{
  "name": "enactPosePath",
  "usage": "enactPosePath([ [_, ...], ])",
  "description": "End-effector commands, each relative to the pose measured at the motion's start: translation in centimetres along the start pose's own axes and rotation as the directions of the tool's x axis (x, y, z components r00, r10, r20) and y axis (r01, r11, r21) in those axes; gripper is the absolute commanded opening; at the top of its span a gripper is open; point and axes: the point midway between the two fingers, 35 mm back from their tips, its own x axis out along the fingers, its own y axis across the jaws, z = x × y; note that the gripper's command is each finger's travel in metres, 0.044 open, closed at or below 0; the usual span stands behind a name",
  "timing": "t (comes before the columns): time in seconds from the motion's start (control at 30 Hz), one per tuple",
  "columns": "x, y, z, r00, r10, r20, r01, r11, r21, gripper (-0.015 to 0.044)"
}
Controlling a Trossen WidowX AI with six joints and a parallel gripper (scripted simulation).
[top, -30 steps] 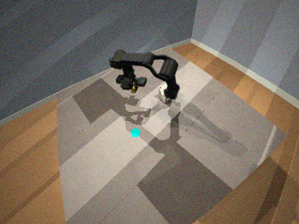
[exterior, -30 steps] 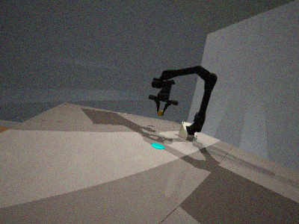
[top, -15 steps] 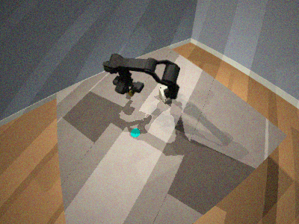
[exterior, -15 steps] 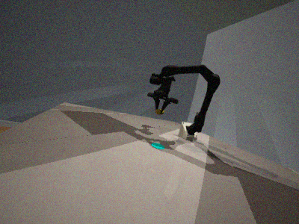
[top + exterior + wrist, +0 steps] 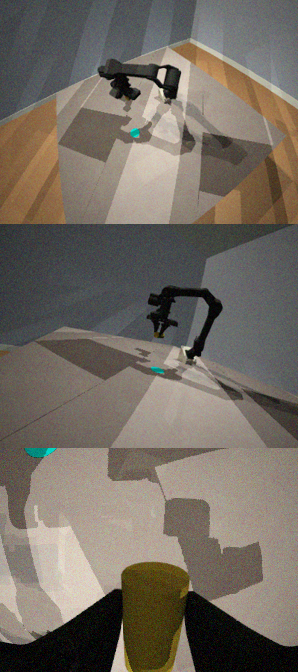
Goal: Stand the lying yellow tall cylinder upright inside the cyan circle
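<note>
The yellow tall cylinder [image 5: 127, 98] [image 5: 159, 335] [image 5: 154, 623] is held between the two black fingers, clear of the table. In the wrist view one round end faces up the picture and the body runs down between the fingers; its exact tilt cannot be told. My gripper [image 5: 127, 97] [image 5: 159, 331] [image 5: 153, 597] is shut on it and mostly hides it in the top view. The cyan circle [image 5: 135, 133] [image 5: 157, 369] lies flat on the table, below the gripper in the top and exterior views. It also shows in the wrist view [image 5: 41, 451], cut off at the top left.
The pale table [image 5: 149, 175] [image 5: 179, 411] carries dark patches and the arm's shadow, which reaches around the circle. A pale object [image 5: 162, 93] [image 5: 184, 349] is beside the arm's base. Walls stand behind, and wooden floor [image 5: 26, 157] lies beyond the table edges.
</note>
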Motion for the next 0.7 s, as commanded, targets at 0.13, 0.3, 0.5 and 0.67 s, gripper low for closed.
enactPosePath([
  [0.13,-0.6,1.3,2.1,1.000,-0.008,0.013,0.007,0.995,0.103,0.0105],
  [0.3,-0.7,2.2,3.4,1.000,-0.008,0.017,0.005,0.986,0.168,0.0105],
  [0.5,-0.9,3.3,4.8,1.000,-0.008,0.022,0.002,0.970,0.244,0.0105],
  [0.67,-1.1,4.4,5.9,1.000,-0.006,0.027,-0.003,0.952,0.306,0.0105],
])
